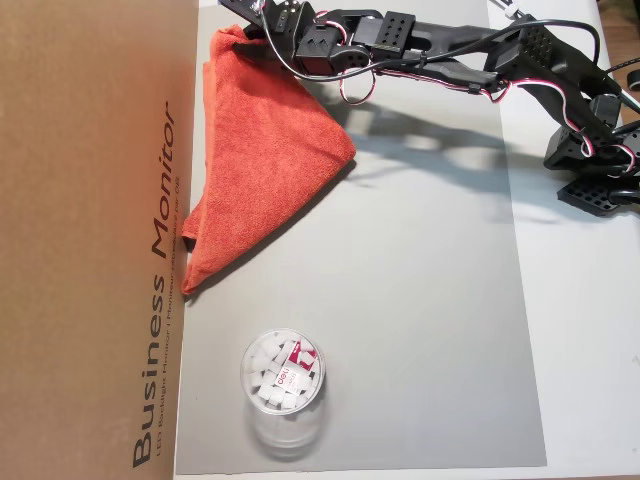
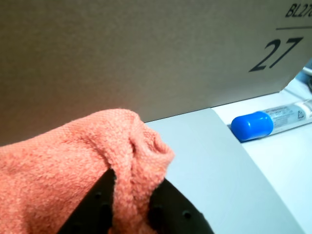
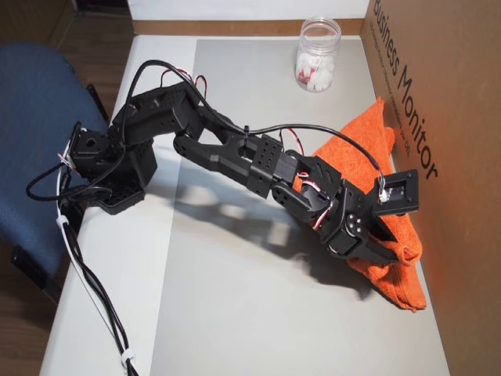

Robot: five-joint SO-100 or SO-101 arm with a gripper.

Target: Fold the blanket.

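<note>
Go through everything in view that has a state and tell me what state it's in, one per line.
blanket: folded over into a rough triangle, one corner pinched and bunched.
end effector: shut on the blanket corner.
plastic jar: upright, holding white pieces; lid cannot be told.
blue-capped tube: lying on its side, cap on.

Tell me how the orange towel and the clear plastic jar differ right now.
The towel is soft, orange-red and opaque; the jar is rigid and clear, showing white pieces inside. The towel is much larger and lies bunched into a rough triangle, while the jar stands upright. The claw is shut on the towel's corner; nothing touches the jar. Both sit on the gray mat beside the cardboard box.
</note>
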